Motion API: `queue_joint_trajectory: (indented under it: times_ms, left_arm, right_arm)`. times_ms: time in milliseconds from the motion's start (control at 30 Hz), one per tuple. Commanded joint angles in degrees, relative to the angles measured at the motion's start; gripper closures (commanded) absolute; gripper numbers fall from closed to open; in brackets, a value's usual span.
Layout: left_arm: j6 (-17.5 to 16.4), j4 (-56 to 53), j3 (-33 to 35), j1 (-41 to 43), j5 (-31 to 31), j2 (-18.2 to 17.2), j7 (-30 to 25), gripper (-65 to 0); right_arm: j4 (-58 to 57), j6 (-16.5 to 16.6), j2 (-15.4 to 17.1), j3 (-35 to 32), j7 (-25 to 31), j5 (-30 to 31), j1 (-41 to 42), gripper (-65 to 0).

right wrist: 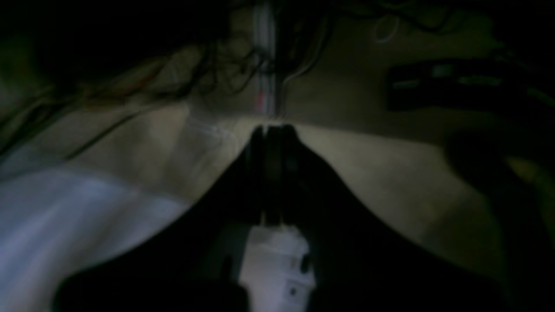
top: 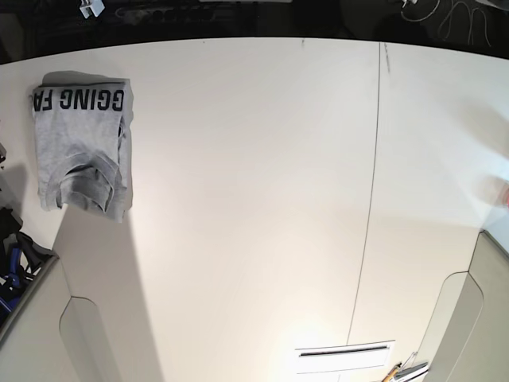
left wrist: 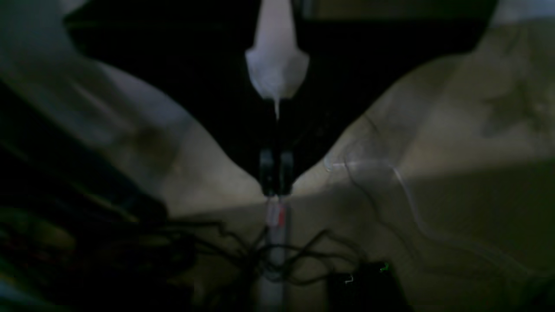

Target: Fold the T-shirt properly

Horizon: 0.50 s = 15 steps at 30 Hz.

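The T-shirt (top: 82, 151) lies folded at the far left corner of the white table (top: 254, 199), black lettering showing along its top edge. My left gripper (left wrist: 276, 173) and right gripper (right wrist: 272, 134) are both closed on nothing, jaws pressed together.

Looks like a robotics lab or test bench, not a home. I work over a big plain white table (top: 254, 199) made of joined panels, a thin seam (top: 374, 175) running down it. Loose black cables (left wrist: 243, 251) tangle on the floor in my left wrist view, more cable clutter (right wrist: 208, 73) in the right wrist view. White wires (top: 445, 12) lie coiled past the table's far edge. Bare surfaces, no furniture or decor. Wrist views are dark and blurred, so little else can be made out.
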Motion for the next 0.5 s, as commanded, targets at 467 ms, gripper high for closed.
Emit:
queue_joint_trajectory:
  times_ms: [467]
  left_arm:
    - [19.2,-10.1,0.7,-16.8,18.9,11.3,-8.8,0.0]
  right_arm:
    - [-15.3,-18.0,-17.0,-2.4,9.9,-11.6,16.8,0.0]
